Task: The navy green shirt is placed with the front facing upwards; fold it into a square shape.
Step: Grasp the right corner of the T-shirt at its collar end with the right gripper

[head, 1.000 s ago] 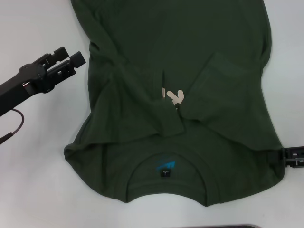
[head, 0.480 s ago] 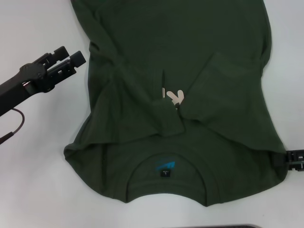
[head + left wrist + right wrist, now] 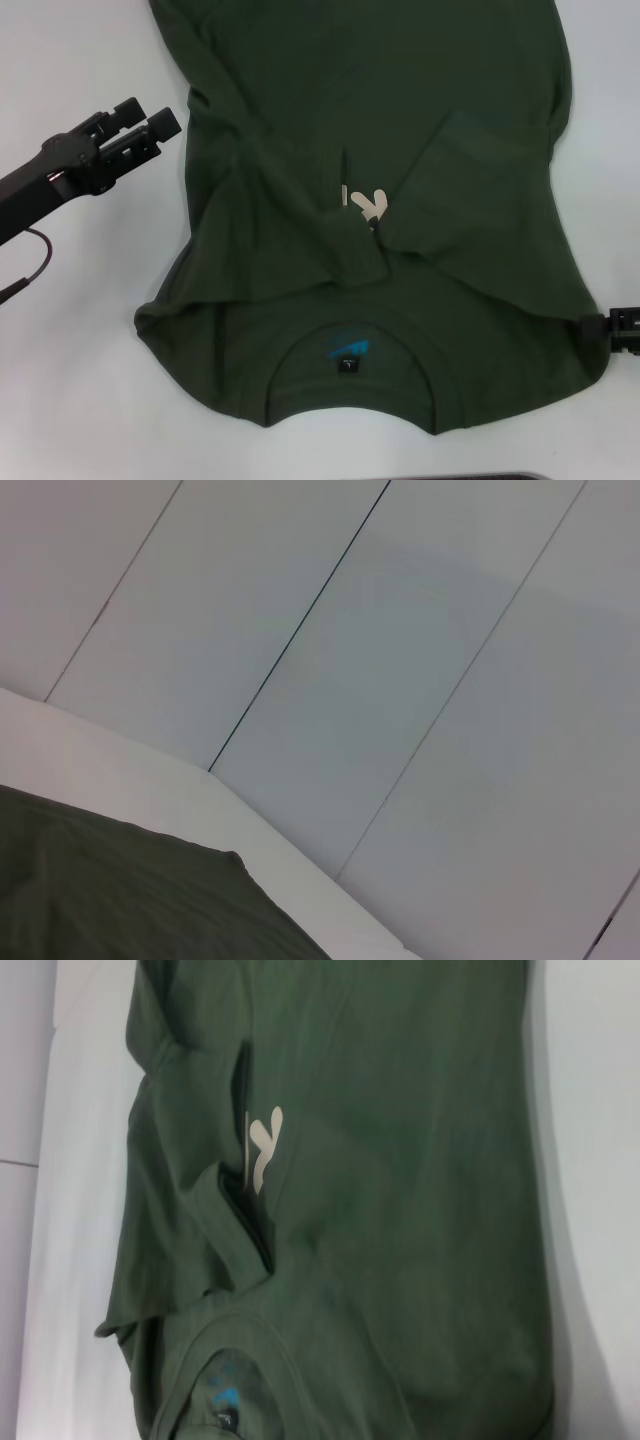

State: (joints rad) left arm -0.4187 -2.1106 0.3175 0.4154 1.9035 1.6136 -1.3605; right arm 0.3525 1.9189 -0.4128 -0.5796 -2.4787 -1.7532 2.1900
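Bare worktop (image 3: 80, 380) lies open on the robot's left — only the left hand (image 3: 150, 125) hangs over it, just beside the shirt (image 3: 400, 100). The shirt fills the middle; the right hand (image 3: 622, 330) touches its edge.

A pale tabletop (image 3: 80, 380) fills the frame's left side. A dark strip (image 3: 460, 477) lies along the bottom edge, right of centre.

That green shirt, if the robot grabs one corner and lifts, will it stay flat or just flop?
Probably flop: the navy green shirt already lies in soft creases, with both sleeves folded inward over the chest. It likely drapes and drags rather than sliding whole. It looks light, so a pinch near the right gripper should lift it.
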